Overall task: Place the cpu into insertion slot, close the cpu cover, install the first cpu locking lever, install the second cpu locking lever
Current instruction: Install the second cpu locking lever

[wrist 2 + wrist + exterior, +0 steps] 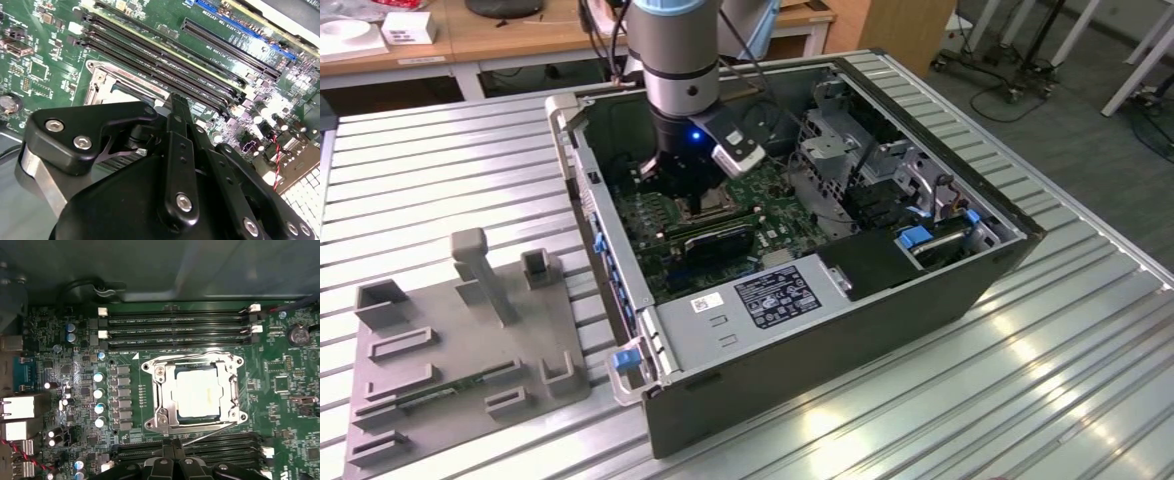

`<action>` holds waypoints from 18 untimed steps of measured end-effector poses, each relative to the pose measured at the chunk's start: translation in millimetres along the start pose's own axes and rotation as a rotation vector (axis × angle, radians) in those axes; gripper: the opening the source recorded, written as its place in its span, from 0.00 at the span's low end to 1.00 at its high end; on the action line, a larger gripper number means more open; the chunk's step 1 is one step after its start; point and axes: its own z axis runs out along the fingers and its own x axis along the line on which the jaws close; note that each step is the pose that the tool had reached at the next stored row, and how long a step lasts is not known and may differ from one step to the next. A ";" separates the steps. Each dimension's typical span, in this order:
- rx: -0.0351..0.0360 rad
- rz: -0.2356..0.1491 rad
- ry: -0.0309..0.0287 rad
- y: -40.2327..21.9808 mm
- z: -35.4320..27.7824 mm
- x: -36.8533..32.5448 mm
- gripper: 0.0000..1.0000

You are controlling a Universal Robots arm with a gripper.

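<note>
Claw (172, 460) — shut on nothing — hangs beside the cpu (199, 393), flat, face-up under the cpu cover (165, 407).

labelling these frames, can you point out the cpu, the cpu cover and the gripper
cpu (198, 392): first wrist view, middle of its pale metal face.
cpu cover (167, 390): first wrist view, silvery side bar of the frame around the chip.
gripper (176, 102): second wrist view, tip of the black fingers above the board.

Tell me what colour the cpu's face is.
Pale tan-silver; the cpu shows best in the first wrist view.
</note>
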 end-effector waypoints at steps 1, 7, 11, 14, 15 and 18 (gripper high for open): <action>0.0000 0.000 0.0000 -0.2 1.0 0.6 0.10; 0.0001 0.000 0.0001 -1.3 5.0 2.5 0.10; -0.0001 0.000 0.0000 -1.3 6.3 2.7 0.10; -0.0002 0.000 -0.0002 -1.4 6.9 3.6 0.10; -0.0001 0.000 -0.0001 -1.4 7.2 3.9 0.10; -0.0001 0.000 0.0000 -1.5 8.4 4.7 0.10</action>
